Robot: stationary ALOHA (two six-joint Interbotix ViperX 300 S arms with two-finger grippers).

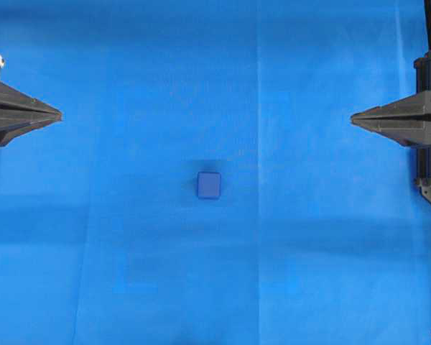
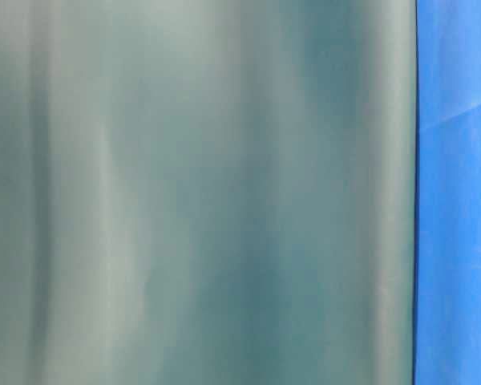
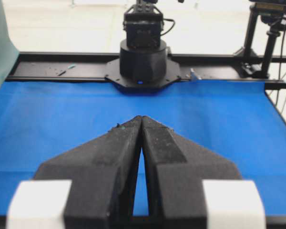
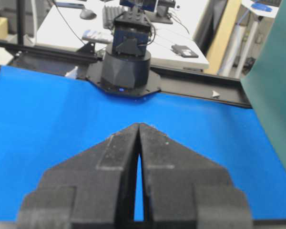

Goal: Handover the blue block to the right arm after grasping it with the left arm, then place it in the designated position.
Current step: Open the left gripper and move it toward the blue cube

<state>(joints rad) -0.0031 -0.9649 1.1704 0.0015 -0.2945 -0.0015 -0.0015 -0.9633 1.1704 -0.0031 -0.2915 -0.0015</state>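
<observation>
Near the middle of the counter, on its bright blue cloth, sits the blue block, alone and flat on one face, with nothing touching it. The left pincer waits at the left edge and the right pincer at the right edge, both pointing inward, both well apart from the block and a little farther toward the far edge than it is. Each pincer is pressed narrow, its tips meeting, and holds nothing; the wrist views show the same for the left pincer and the right pincer. Neither wrist view shows the block. The table-level view is blocked by a grey-green sheet.

By my reading, nothing of the task is done yet, and the step in hand is the left arm's reach and grasp. To do it well, the left pincer should spread wide before it descends, so the tips do not knock the block aside. It should come in over the block, line its jaws with two opposite flat sides, then close low and square. Gripping one half of the block would leave bare surface for the right pincer at the handover. No marked target spot shows in these views.
</observation>
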